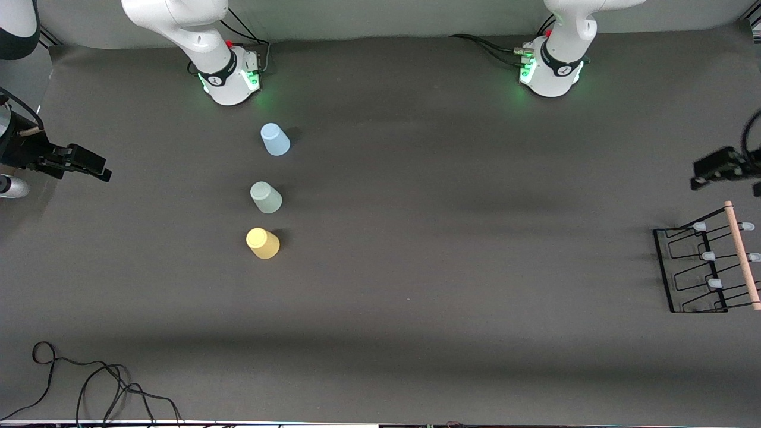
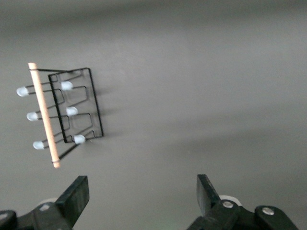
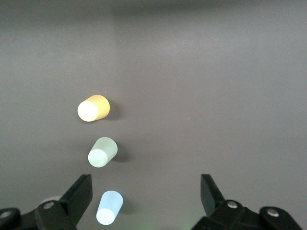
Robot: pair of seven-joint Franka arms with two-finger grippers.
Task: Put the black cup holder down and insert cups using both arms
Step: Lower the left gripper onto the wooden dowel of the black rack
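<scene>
Three cups stand mouth-down in a row toward the right arm's end: light blue (image 1: 274, 139), pale green (image 1: 266, 197) and yellow (image 1: 263, 243), the yellow one nearest the front camera. The right wrist view shows the yellow cup (image 3: 93, 109), the green cup (image 3: 102, 152) and the blue cup (image 3: 110, 207). The black cup holder (image 1: 707, 261) stands at the left arm's end, wooden rod on top, and also shows in the left wrist view (image 2: 62, 112). My right gripper (image 1: 101, 169) (image 3: 146, 194) hangs open and empty at its table end. My left gripper (image 1: 701, 175) (image 2: 143, 196) hangs open and empty near the holder.
Both arm bases (image 1: 229, 80) (image 1: 550, 74) stand along the table edge farthest from the front camera. Loose black cables (image 1: 89, 380) lie by the nearest edge at the right arm's end. A silvery part of the right arm shows at that end's edge. Dark cloth covers the table (image 1: 452, 249).
</scene>
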